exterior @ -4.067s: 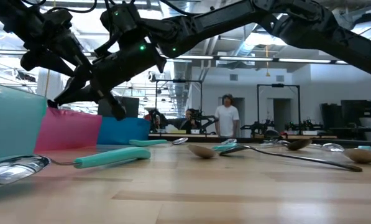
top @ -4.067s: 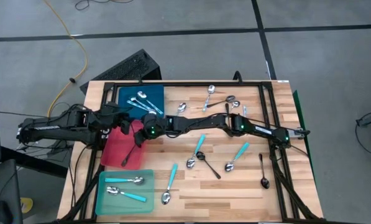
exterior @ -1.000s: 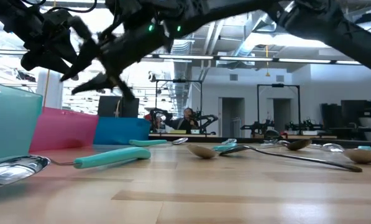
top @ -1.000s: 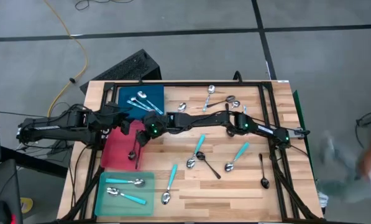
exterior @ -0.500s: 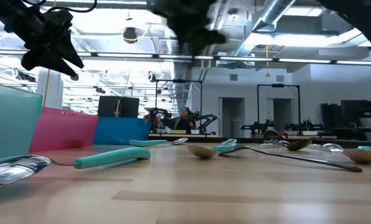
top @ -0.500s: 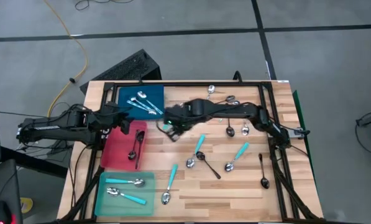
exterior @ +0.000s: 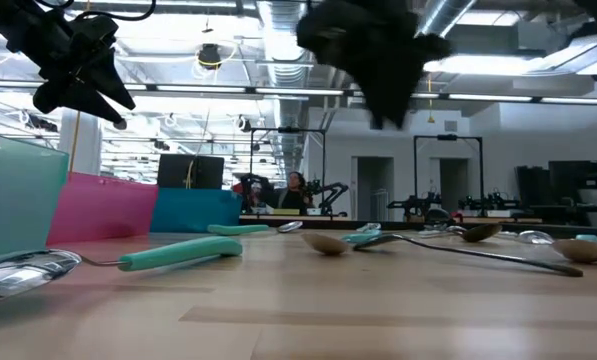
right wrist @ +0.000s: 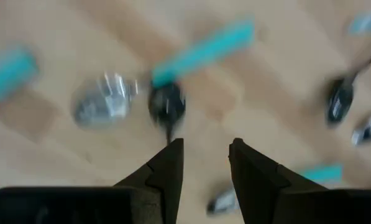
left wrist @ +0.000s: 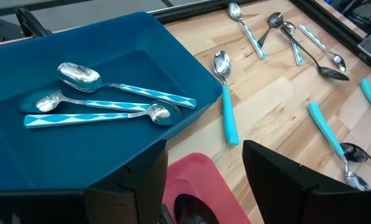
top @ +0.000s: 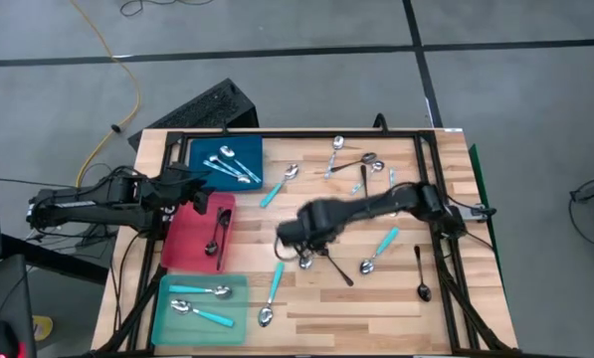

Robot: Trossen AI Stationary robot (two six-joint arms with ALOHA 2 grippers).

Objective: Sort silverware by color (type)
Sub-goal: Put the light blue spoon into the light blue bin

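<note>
One black spoon next in line, mid-table, right under the right claw.
Nearest the front edge of the table, a teal tray with two turquoise-handled spoons; behind it, a red tray with two black pieces in. Mid-table, right claw apart and empty, just above the spoon's bowl, with a silver bowl and a turquoise handle close beside. Best to drop straight, straddle the thin handle, pinch that alone. Farther back, left claw waiting between the red and blue tray, apart, empty.
</note>
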